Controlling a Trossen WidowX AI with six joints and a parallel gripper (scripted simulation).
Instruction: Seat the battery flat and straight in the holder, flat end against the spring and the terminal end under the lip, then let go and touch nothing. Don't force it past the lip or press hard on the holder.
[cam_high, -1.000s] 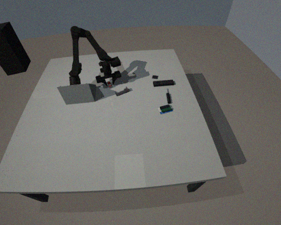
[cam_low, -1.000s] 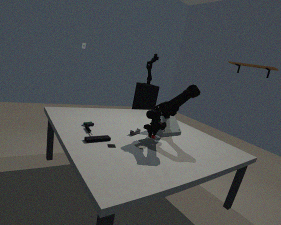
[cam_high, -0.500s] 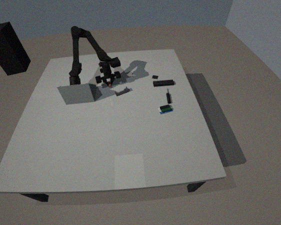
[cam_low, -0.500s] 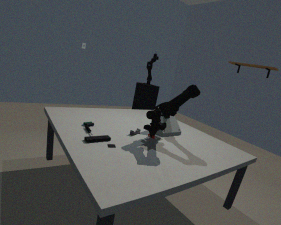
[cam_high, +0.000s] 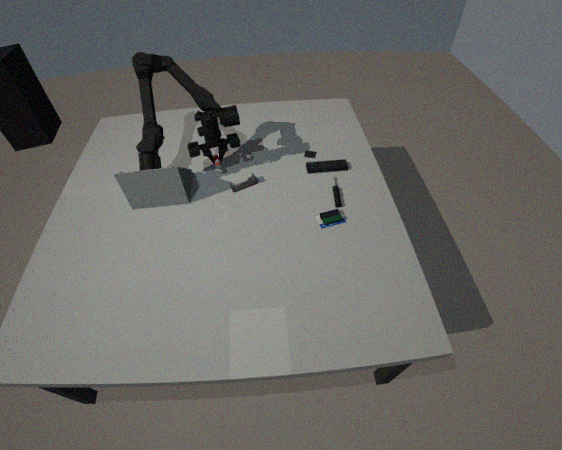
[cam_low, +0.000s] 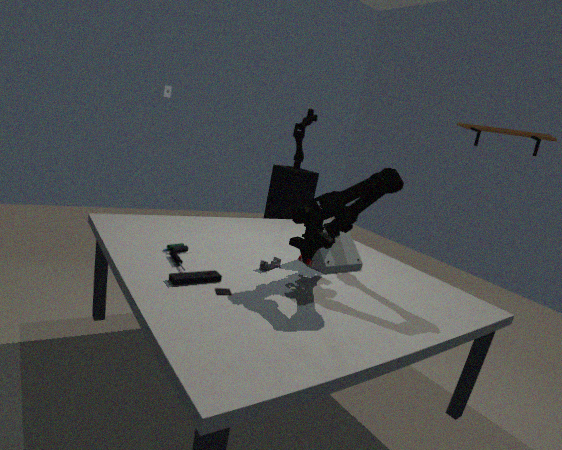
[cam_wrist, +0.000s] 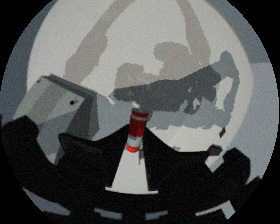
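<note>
The red battery (cam_high: 217, 161) (cam_wrist: 136, 129) has pale bands and stands out between my fingertips; a little of its red shows in the exterior view (cam_low: 307, 261). My gripper (cam_high: 218, 160) (cam_wrist: 136, 128) is shut on it, low near the table beside the robot's base. Whether the battery touches the table is too small to tell. The grey holder (cam_high: 244, 185) (cam_low: 270, 265) lies on the table a short way from the gripper, with raised ends. It is apart from the battery. In the wrist view the fingers hide most of the holder.
The grey angled box (cam_high: 155, 189) (cam_low: 342, 256) (cam_wrist: 55, 110) stands close beside the gripper. Across the table are a long black block (cam_high: 327, 166) (cam_low: 195, 278), a small dark block (cam_high: 310, 154) (cam_low: 223, 291), a screwdriver-like tool (cam_high: 337, 196) and a green and black item (cam_high: 332, 219).
</note>
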